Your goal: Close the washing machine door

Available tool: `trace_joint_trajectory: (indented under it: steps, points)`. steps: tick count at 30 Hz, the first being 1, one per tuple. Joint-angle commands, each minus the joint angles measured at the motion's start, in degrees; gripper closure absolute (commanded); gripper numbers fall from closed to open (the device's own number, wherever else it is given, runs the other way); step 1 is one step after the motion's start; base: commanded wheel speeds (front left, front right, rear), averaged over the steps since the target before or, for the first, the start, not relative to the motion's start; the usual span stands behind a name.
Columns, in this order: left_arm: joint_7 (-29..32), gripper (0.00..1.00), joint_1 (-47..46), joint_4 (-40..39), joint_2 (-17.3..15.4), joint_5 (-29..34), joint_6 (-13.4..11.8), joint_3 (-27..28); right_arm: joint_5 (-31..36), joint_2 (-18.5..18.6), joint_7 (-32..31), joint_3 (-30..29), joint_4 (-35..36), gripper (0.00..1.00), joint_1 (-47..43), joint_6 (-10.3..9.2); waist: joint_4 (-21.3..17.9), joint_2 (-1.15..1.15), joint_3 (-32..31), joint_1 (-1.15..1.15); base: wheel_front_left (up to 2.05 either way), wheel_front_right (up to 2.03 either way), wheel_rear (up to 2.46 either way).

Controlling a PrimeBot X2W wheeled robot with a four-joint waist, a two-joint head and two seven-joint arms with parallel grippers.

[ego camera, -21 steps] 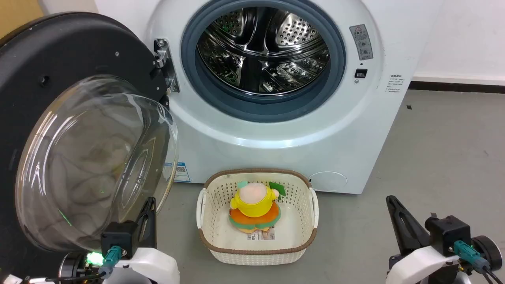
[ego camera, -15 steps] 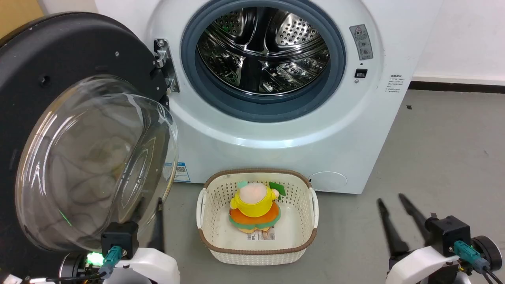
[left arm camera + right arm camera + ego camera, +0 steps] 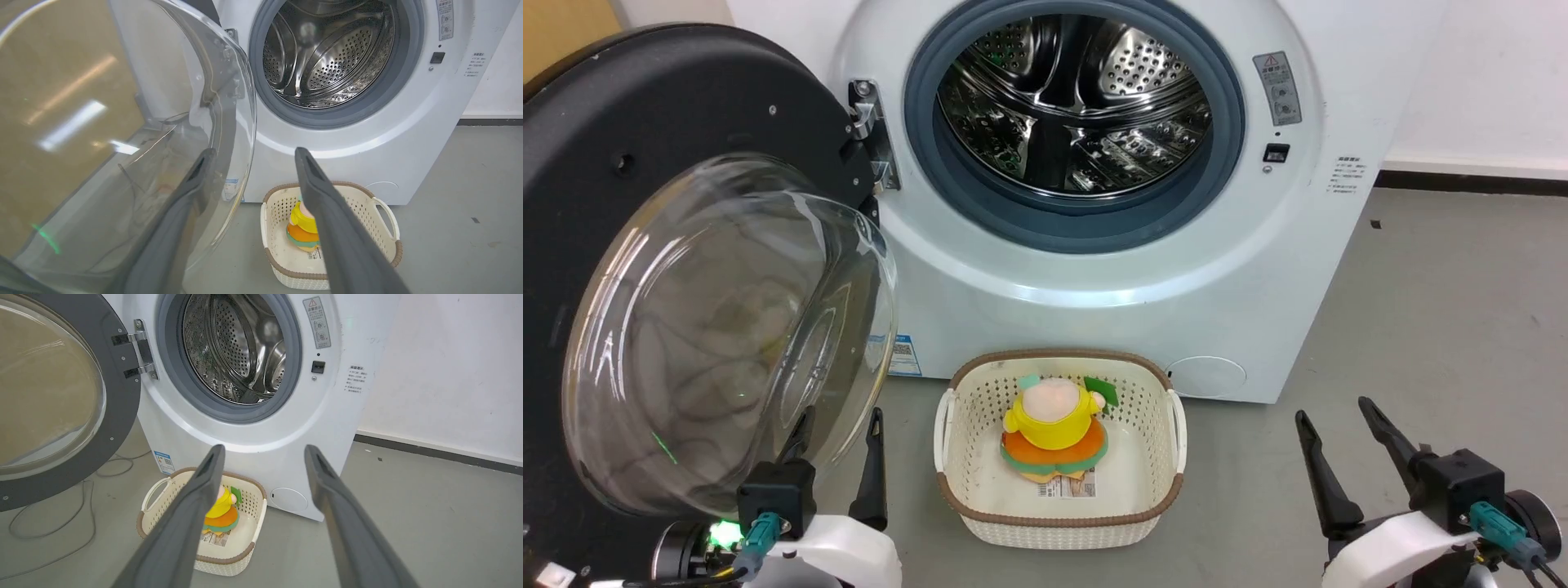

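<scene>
The washing machine point(image 3: 1094, 278) is a white front-loader with its porthole and steel drum exposed. Its washing machine door point(image 3: 670, 106), a black-rimmed disc with a bulging glass bowl point(image 3: 727, 327), stands swung wide open on the left, held by its metal hinge point(image 3: 870, 131). My left gripper point(image 3: 841, 416) is open and empty just below the bowl's lower right edge; one finger shows through the glass. In the left wrist view the left gripper point(image 3: 254, 151) points between the door point(image 3: 122, 122) and the machine point(image 3: 367, 134). My right gripper point(image 3: 1331, 410) is open and empty at the lower right, facing the machine point(image 3: 253, 433).
A white perforated basket point(image 3: 956, 506) holding a yellow and orange plush toy point(image 3: 1054, 433) sits on the floor before the machine. A grey cable point(image 3: 53, 531) lies on the floor under the door point(image 3: 118, 396). Bare grey floor point(image 3: 1445, 327) stretches to the right.
Both grippers have gone from shut to open, their fingers spreading apart. The head view has shifted slightly, so everything sits a little further right.
</scene>
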State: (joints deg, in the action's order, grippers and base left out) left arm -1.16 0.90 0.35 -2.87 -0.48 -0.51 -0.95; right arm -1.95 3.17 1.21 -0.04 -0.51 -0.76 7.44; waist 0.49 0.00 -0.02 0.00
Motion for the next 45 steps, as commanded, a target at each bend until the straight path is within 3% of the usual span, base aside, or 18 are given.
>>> trace_joint_trajectory:
  steps: [1,18,45]
  points:
    - [-0.6,0.00,0.0,0.0,0.0,-0.3,-0.3,-0.1,-0.6,0.1,0.6,0.0,-0.1,0.00,-0.4,0.01,0.1,0.00,0.0,0.00,0.00,0.00,0.00]
    - [-2.7,0.00,0.2,-0.5,0.0,-0.8,-0.7,-0.9,-2.9,0.4,2.6,0.5,-0.1,0.00,-1.2,0.01,3.6,0.00,-0.5,0.00,0.00,0.00,0.00]
    - [-5.9,0.00,1.1,-2.0,0.0,-1.0,-1.2,-1.3,-6.4,1.0,5.9,2.8,-0.7,0.00,-1.7,0.02,12.8,0.00,-1.2,0.00,0.00,0.00,0.00]
